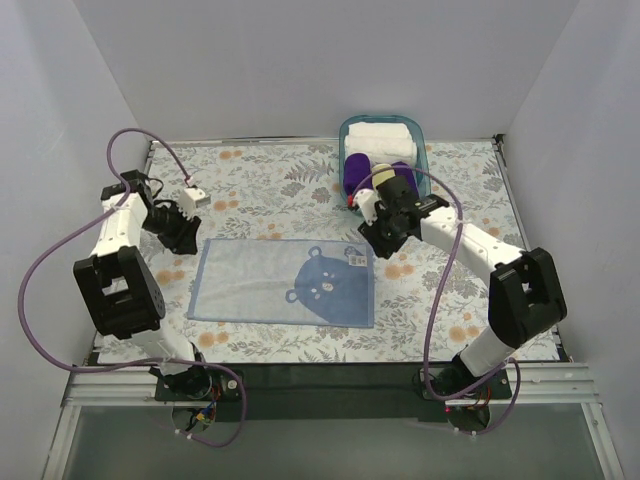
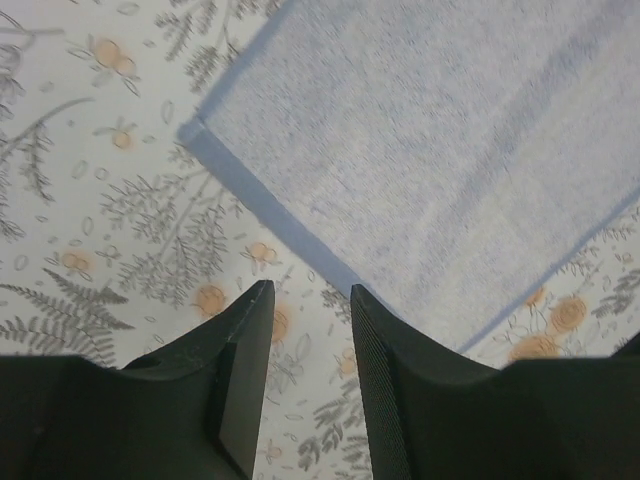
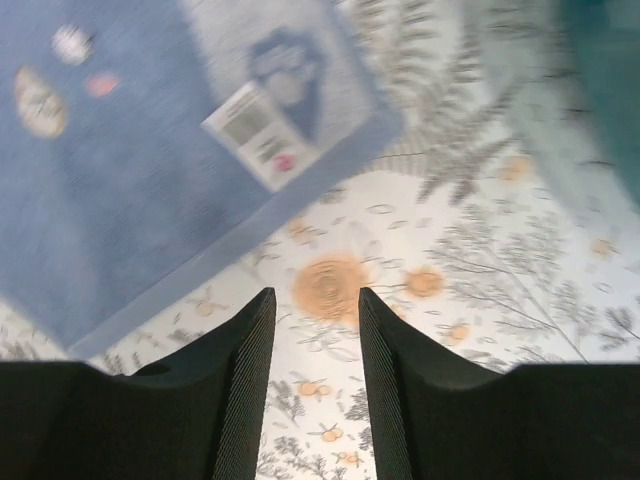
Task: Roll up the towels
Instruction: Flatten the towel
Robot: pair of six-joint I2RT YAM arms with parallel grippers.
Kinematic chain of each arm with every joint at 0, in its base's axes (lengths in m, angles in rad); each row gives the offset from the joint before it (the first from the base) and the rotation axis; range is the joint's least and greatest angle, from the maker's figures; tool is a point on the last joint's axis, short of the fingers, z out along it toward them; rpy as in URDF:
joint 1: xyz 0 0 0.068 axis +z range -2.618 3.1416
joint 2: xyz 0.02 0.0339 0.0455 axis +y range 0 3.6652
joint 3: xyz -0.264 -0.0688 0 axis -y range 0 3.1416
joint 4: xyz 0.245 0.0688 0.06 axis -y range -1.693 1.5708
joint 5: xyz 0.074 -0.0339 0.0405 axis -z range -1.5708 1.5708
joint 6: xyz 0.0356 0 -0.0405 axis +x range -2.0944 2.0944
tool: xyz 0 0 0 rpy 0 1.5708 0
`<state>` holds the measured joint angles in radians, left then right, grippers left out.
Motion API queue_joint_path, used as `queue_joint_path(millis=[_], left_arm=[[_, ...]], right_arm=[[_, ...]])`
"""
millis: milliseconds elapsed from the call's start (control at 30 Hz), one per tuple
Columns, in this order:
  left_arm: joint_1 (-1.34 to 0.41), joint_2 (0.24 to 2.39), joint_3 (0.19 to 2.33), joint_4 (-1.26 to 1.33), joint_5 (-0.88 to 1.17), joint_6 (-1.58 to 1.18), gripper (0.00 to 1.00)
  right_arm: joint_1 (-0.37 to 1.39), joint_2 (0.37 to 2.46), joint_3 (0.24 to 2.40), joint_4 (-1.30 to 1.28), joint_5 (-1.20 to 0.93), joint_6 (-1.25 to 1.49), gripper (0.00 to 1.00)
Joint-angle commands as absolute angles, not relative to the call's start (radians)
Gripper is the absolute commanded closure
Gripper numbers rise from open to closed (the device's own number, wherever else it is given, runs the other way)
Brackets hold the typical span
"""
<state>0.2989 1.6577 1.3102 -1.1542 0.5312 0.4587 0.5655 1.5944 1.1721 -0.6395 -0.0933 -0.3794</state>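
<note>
Blue towel [image 1: 285, 282] flat, unrolled; L claw [image 2: 310, 288], R claw [image 3: 316, 292] empty, jaws apart.

Teal basket [image 1: 381, 117] at far edge, white folded towels [image 1: 378, 135], purple rolls [image 1: 358, 168] inside; floral tablecloth [image 1: 270, 180]

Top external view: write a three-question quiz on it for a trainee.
1. True or false: the blue towel lies flat and unrolled.
2. Where are the purple rolls? A) in the basket B) on the towel C) in a gripper
3. Fill in: the left gripper holds ____.

Key: 1 true; 2 A; 3 nothing.
</note>
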Motion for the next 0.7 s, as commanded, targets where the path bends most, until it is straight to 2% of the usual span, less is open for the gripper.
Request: queue_joint_path(millis=[0, 233, 667], left_arm=[[0.304, 1.706, 1.379, -1.074, 0.646, 0.362, 0.66], [0.304, 1.821, 1.451, -0.945, 0.664, 0.272, 0.67], [0.304, 1.833, 1.399, -0.865, 0.65, 0.262, 0.67]], right_arm=[[0.512, 1.632, 1.233, -0.588, -0.095, -0.266, 0.62], [0.505, 1.704, 1.212, -0.468, -0.034, -0.151, 0.64], [0.505, 1.778, 1.135, -0.244, 0.044, -0.041, 0.61]])
